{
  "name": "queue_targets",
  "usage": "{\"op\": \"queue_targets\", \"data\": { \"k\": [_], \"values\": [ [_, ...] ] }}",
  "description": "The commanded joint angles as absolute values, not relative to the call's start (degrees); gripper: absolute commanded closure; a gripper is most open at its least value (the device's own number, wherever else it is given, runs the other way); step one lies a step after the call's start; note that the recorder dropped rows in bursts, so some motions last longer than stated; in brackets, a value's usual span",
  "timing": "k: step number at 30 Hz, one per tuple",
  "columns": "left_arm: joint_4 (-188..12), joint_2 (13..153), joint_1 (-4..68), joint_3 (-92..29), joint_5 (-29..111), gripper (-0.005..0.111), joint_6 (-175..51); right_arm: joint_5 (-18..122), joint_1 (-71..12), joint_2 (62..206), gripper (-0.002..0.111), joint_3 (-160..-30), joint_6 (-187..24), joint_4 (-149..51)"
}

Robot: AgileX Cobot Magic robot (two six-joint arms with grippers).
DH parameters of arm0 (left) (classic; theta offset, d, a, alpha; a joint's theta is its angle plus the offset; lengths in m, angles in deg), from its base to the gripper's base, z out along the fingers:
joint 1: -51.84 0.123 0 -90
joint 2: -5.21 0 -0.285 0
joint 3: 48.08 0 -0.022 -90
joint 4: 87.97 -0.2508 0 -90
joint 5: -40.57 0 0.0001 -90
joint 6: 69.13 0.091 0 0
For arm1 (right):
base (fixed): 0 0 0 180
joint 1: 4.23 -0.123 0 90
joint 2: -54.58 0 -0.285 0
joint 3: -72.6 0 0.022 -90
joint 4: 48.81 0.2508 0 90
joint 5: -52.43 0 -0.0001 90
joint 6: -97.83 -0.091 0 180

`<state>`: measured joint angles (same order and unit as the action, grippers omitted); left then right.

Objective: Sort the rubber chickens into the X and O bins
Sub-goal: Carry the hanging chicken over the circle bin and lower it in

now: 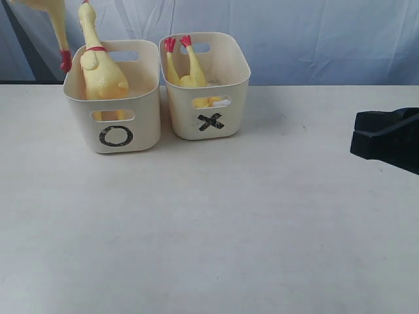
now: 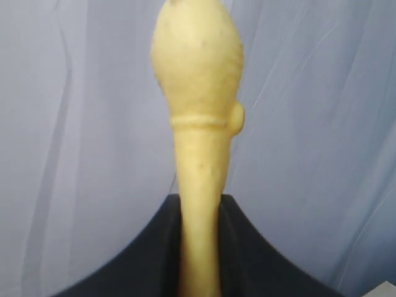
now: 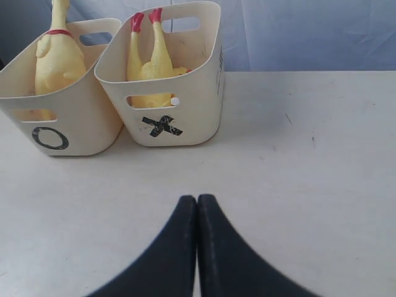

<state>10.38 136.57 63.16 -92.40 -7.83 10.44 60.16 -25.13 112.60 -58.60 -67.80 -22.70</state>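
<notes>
The O bin [image 1: 115, 124] and the X bin [image 1: 222, 98] stand side by side at the back of the table. One rubber chicken [image 1: 101, 72] stands head-up in the O bin [image 3: 55, 117]. Another chicken [image 1: 190, 69] sits feet-up in the X bin [image 3: 198, 86]. The third chicken [image 1: 57, 23] hangs in the air above and left of the O bin, its red end [image 1: 65, 60] lowest. My left gripper [image 2: 199, 201] is shut on this chicken [image 2: 198, 74]; the gripper itself is outside the exterior view. My right gripper [image 1: 359, 136] hovers at the right, shut and empty [image 3: 197, 201].
The white table [image 1: 209, 235] stretches in front of the bins. A blue cloth backdrop [image 1: 314, 33] hangs behind them. The dark right arm [image 1: 393, 137] juts in from the right edge.
</notes>
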Motion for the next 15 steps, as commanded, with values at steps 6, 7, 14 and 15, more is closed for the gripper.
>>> {"op": "queue_targets", "data": {
  "k": [6,7,14,15],
  "values": [
    [12.0,142.4,56.2,-101.3,-4.3,0.107,10.8,59.7,-24.9,112.3,0.108,-58.4,-67.5,-22.7],
    [12.0,142.7,56.0,-101.9,-4.2,0.107,10.8,59.7,-24.9,112.3,0.108,-58.4,-67.5,-22.7],
    [12.0,146.2,53.9,-104.6,-1.5,0.107,10.6,59.7,-24.9,112.3,0.108,-58.4,-67.5,-22.7],
    [12.0,146.7,53.6,-105.0,-1.4,0.107,10.3,59.7,-24.9,112.3,0.108,-58.4,-67.5,-22.7]
  ]
}}
